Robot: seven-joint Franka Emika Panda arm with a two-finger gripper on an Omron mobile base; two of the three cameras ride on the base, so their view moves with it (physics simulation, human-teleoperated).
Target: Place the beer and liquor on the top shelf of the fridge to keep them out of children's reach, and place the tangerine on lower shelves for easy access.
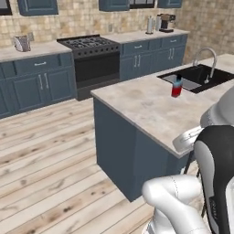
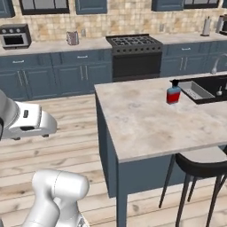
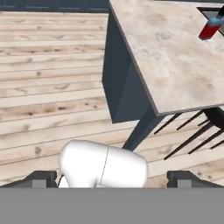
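Marble-patterned pale stone covers the kitchen island table (image 1: 151, 107), and on it I see the liquor (image 1: 177, 86), a squat bottle with blue shoulders, red body and short black cap. It stands upright, its long axis vertical and the cap pointing up, near the far edge of the table and just beside the black sink (image 1: 199, 75) with its curved silver faucet (image 1: 208, 61).

From the right base view the liquor (image 2: 173, 94) stands next to the left rim of the sink (image 2: 201, 91), and I can see a grey rack inside the basin. A black stool with thin legs (image 2: 199, 170) stands tucked at the near side of the table (image 2: 146, 124). This view shows also a toaster oven (image 2: 14, 37) on the back counter, at the left of the black stove (image 2: 135, 55).

The left base view gives me other things: a silver toaster (image 1: 21, 43) on the back counter at the left of the stove (image 1: 91, 57), and a coffee machine (image 1: 166, 22) at the far right.

In the hand view the liquor (image 3: 211, 26) appears tilted at the upper right corner, but that is the camera's roll. The corner of the table (image 3: 170, 61) and the wooden plank floor (image 3: 48, 78) lie below. My tool (image 3: 112, 179) is spread wide, with its dark fingertips (image 3: 41, 178) far apart at the bottom, and it holds nothing.
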